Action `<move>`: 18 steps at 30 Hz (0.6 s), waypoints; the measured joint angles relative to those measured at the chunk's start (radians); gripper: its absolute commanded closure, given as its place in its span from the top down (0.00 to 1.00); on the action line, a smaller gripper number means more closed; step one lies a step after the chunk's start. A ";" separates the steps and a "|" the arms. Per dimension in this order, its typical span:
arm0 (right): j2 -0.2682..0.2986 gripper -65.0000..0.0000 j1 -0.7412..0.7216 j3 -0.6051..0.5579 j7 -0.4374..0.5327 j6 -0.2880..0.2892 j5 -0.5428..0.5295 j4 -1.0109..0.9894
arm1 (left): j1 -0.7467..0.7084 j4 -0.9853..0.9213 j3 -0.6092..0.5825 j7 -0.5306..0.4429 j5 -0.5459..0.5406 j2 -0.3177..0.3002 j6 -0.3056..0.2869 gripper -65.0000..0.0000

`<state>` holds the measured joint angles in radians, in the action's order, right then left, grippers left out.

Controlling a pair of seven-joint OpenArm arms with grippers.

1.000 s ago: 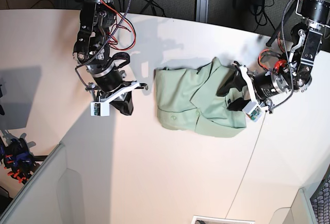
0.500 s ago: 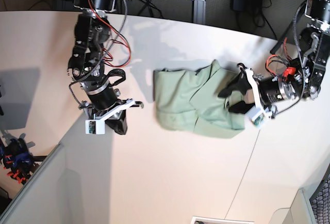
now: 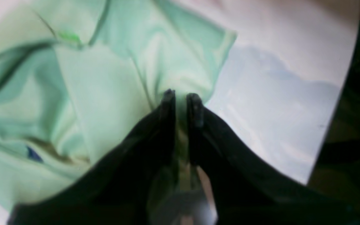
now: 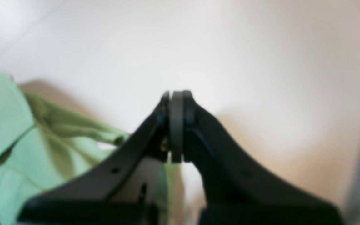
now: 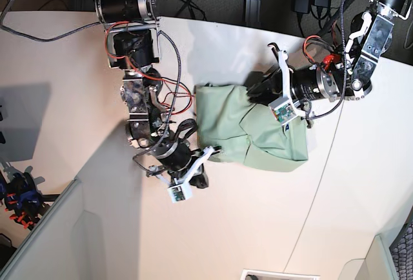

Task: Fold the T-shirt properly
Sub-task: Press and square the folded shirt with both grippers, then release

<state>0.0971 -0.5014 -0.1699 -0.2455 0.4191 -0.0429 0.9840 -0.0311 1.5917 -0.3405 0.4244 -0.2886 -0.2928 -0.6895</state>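
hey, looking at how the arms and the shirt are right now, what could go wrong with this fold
1. The left gripper pinches only a small bunch at the edge of the shirt; it may slip out when pulled.
2. The cloth is already creased and overlapped near the collar, so the wrinkles may get folded in.
3. The right gripper is shut on nothing, over bare table beside the shirt's lower corner. With no hold there, a one-sided pull would likely drag the shirt askew.

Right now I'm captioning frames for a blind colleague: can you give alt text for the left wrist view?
The left gripper, black and nearly closed, pinches a bunched fold of the pale green shirt. The crumpled shirt fills the view's left, and the white table shows at right.
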 measured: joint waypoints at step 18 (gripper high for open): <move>0.122 0.00 0.266 -0.191 0.009 0.000 0.072 0.281 | 0.123 -0.201 0.019 -0.120 0.095 -0.135 0.017 0.11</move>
<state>0.2192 -0.2352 -0.3607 -0.2367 0.4194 0.0296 1.2648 0.0917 1.3911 -0.3214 0.3042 -0.1932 -0.4278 -0.6727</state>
